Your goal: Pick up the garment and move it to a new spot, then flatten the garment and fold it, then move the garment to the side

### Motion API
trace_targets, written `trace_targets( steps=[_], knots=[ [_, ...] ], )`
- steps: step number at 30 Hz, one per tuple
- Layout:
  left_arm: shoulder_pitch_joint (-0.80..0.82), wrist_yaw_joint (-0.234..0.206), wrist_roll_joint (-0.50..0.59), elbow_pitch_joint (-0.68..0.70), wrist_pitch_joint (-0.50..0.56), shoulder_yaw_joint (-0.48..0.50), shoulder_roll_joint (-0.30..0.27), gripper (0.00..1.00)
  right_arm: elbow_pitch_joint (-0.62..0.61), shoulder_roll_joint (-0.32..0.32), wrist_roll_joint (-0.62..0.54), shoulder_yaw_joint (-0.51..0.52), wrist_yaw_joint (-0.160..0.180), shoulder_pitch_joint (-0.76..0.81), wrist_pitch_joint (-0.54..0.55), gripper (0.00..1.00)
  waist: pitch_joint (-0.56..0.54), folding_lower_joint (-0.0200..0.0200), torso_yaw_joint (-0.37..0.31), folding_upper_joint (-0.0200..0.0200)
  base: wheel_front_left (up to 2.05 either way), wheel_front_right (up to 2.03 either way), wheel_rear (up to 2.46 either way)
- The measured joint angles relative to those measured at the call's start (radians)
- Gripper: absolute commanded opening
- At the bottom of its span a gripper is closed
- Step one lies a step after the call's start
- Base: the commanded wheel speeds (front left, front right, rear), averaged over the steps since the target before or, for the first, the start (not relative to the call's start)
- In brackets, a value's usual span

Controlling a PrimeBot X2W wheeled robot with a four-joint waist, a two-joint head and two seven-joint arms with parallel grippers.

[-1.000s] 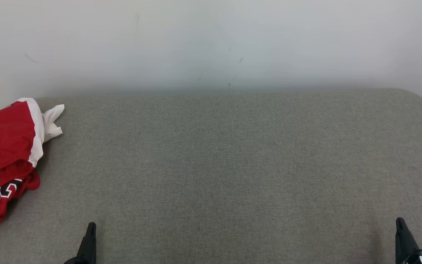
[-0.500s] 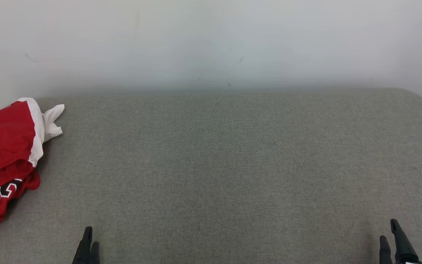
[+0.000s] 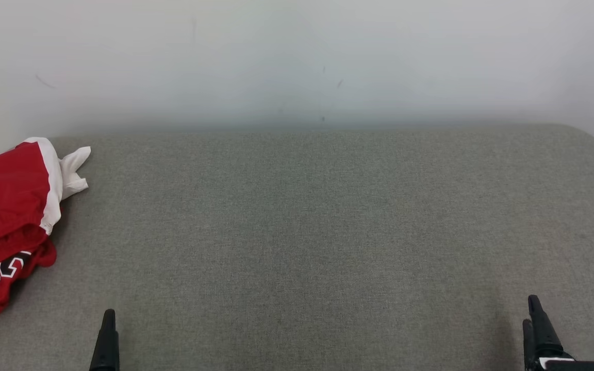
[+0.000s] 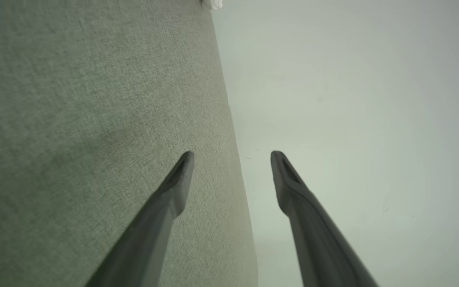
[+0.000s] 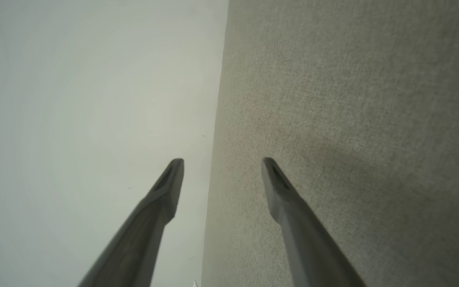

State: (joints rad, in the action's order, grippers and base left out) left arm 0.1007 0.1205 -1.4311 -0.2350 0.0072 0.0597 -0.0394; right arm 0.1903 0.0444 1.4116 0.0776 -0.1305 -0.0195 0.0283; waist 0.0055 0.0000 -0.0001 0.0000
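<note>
Right now both grippers are wide open and hold nothing. The left gripper (image 4: 231, 153) has its two dark fingers spread far apart, with a big gap between the tips, and nothing sits in that gap. In its wrist view, one finger shows over the grey cloth top (image 3: 302, 232) and the other over the pale wall (image 3: 297, 62). I cannot tell if the fingers touch the cloth top.

The right gripper (image 5: 221, 160) looks much the same. Its fingers are spread wide, the gap is empty, and one finger shows over the wall and one over the grey cloth.

In the head view the left gripper is low on the left side and the right gripper is low on the right side. Both point up the view, and they are well apart from each other.

The garment (image 3: 3, 206) is red with a white edge and some letters on it. It lies in a crumpled heap at the far left end of the grey cloth top, near the wall. It is well apart from both grippers, and the left one is nearer to it.
</note>
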Motion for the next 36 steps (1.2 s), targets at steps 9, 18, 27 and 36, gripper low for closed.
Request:
trace_targets(
  steps=[9, 18, 27, 36],
  knots=[
    [-0.02, -0.045, 0.198, 0.078, -0.036, -0.005, -0.001, 1.0, -0.011, 0.001, -0.201, -0.05, 0.0, -0.014, -0.04, 1.0, 0.002, 0.0, -0.002, 0.0, 0.0, 0.0, 0.0],
    [-0.041, -0.083, 0.414, 0.126, -0.067, -0.034, -0.001, 1.0, -0.012, 0.001, -0.349, -0.085, 0.0, -0.033, -0.074, 1.0, 0.003, 0.0, -0.005, 0.0, 0.0, 0.0, 0.0],
    [-0.06, -0.118, 0.603, 0.159, -0.096, -0.047, -0.002, 1.0, -0.012, 0.001, -0.536, -0.114, 0.0, -0.04, -0.104, 1.0, 0.002, 0.0, -0.009, 0.0, 0.0, 0.0, 0.0],
    [-0.066, -0.15, 0.765, 0.18, -0.119, -0.053, -0.01, 1.0, -0.009, 0.001, -0.702, -0.14, 0.0, -0.052, -0.129, 1.0, 0.001, 0.0, -0.009, 0.0, 0.0, 0.0, 0.0]
  ],
)
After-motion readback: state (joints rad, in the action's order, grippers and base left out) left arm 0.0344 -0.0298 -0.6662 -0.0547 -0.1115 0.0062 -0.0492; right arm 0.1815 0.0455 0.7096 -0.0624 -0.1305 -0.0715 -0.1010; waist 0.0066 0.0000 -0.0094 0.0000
